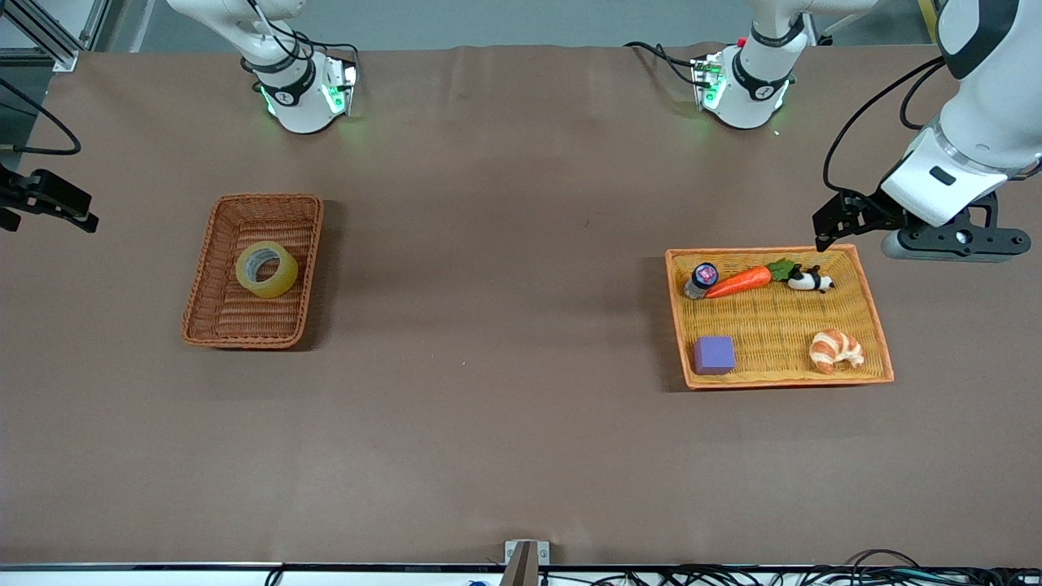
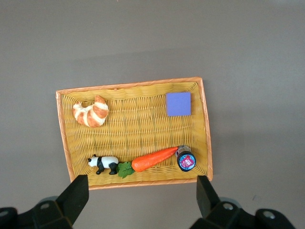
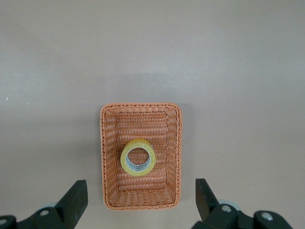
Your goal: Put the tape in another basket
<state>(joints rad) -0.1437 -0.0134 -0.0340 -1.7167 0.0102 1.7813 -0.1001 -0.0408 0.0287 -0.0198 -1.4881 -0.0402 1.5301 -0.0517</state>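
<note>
Right gripper (image 3: 138, 202) spread wide, empty, high above brown basket (image 3: 108, 157); tape (image 3: 138, 157) lies flat inside, below it. Left gripper (image 2: 142, 198) likewise parted, waits above yellow basket (image 2: 138, 124) edge. Stage ambiguous: tape either awaiting pickup or just delivered.

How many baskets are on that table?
2. A brown basket holding the tape sits toward the right arm's end; a wider orange basket with small toys sits toward the left arm's end. None seem hidden.

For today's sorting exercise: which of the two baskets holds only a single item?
The darker brown basket at the right arm's end: only the tape.
</note>
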